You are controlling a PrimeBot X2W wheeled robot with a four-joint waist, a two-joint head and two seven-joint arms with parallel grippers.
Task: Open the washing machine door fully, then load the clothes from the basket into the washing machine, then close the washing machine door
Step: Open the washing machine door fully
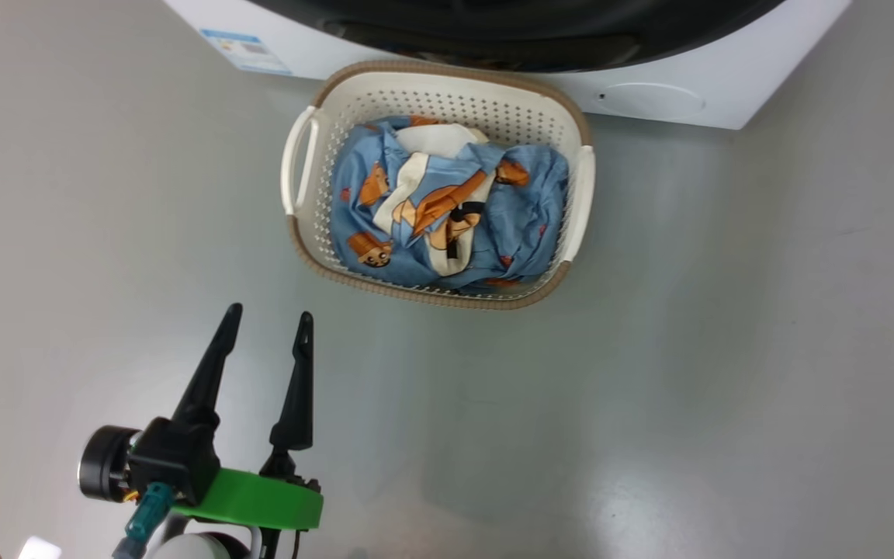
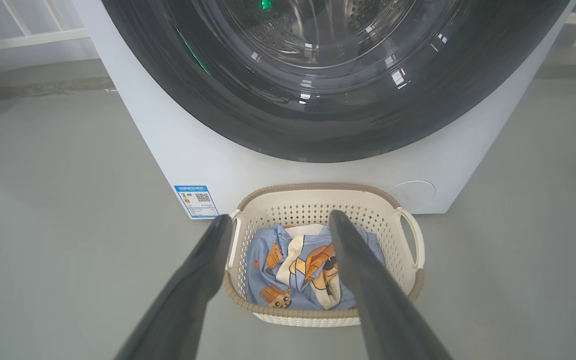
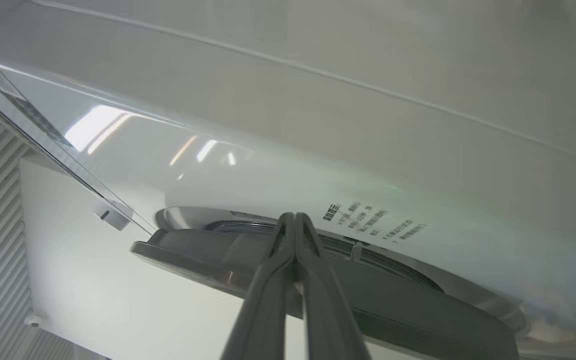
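Right tool, clenched empty, is nosing at the washing machine door rim; judging it should be hooking behind, sweeping wide; left tool is hanging released; clothes are lying in the basket beneath that door.
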